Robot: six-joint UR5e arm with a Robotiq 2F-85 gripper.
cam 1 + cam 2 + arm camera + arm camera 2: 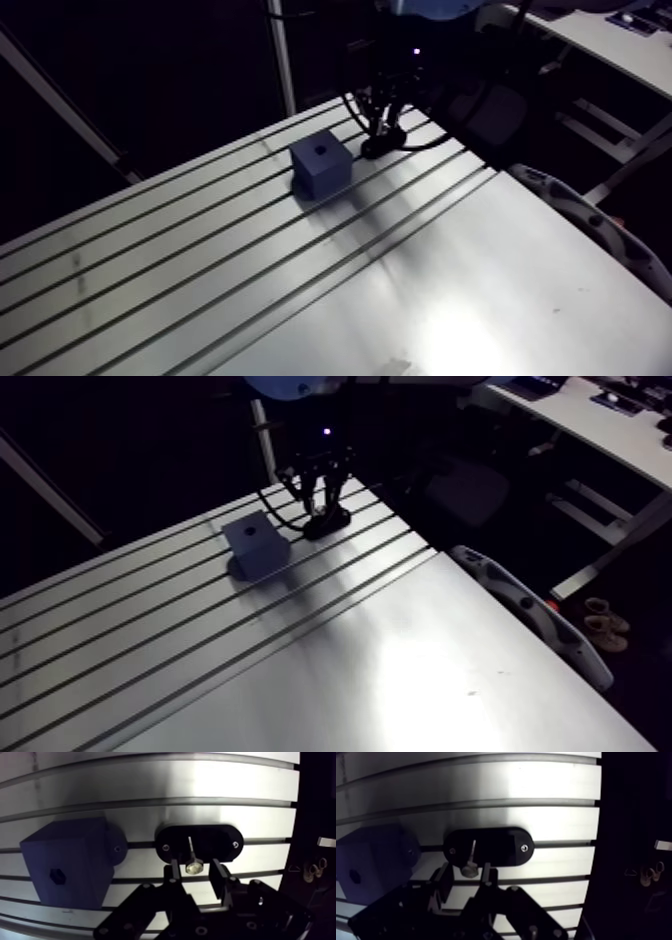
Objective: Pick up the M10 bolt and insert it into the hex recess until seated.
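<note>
The gripper (pixel 195 866) is set low over the near edge of the black holder (pixel 220 838). Its two fingers (pixel 216 876) are parted a little wider than a bolt head, and nothing is clamped. The M10 bolt (pixel 193 867) is found between them. It appears to stand at the middle of the holder, head up and shank down, with a slim gap showing on either side of the head in the wrist view. The grasp is therefore judged not yet made.

For a sound grasp, the fingers should be centred on the head so that both pads meet it together; an uneven closure would likely tip the bolt in the holder. Opposite flats are to be preferred, though whether flats or corners face the pads cannot be told. A straight lift out of the holder is advised, with no sideways travel until the shank is clear.

Just beside one end of the holder, apart from it, the blue block (pixel 70 857) is seen, with the hex recess (pixel 57 876) in its upper face. The bolt should be kept upright in transit and the hexagons matched before it is pressed down. Beyond the holder, the slotted table (pixel 200 782) runs on.
</note>
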